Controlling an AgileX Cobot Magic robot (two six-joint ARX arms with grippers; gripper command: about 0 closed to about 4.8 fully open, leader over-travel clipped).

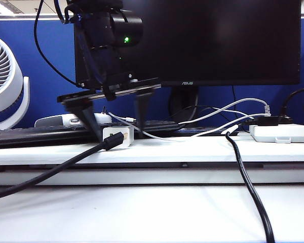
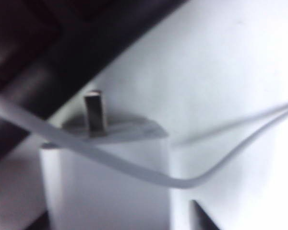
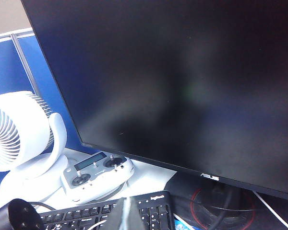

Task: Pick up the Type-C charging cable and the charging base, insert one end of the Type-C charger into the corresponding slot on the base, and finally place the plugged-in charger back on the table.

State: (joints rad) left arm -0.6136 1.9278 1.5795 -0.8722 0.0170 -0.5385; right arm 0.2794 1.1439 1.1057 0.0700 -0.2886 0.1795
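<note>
So the charging base [image 1: 116, 135] is sitting on the raised ledge of the desk [image 1: 192, 152], over on the left side of the exterior view, just in front of the black keyboard [image 1: 35, 134]. In my left wrist view it's right up close, metal prong sticking up out of its end [image 2: 105, 182], with the thin white Type-C charging cable [image 2: 149, 176] draped straight across it. From the outside that cable [image 1: 142, 132] runs off the base to the right along the ledge toward a flat white box [image 1: 279, 132] with black plugs in it. My left end effector [image 1: 119, 119] is down over the base, one dark finger [image 1: 91, 121] touching its left side and the other [image 1: 141, 114] standing off to the right of it, so the jaws are spread wide around the block and not clamped on it. A thick black cable [image 1: 55, 169] crosses in front of the base, its plug resting against the front face. My right end effector is visible only at the bottom of its own wrist view; it's fully closed, and its wrist camera also sees the big dark monitor [image 3: 182, 81], a white fan [image 3: 19, 134], a white controller [image 3: 96, 175] and the keyboard [image 3: 134, 211].
</note>
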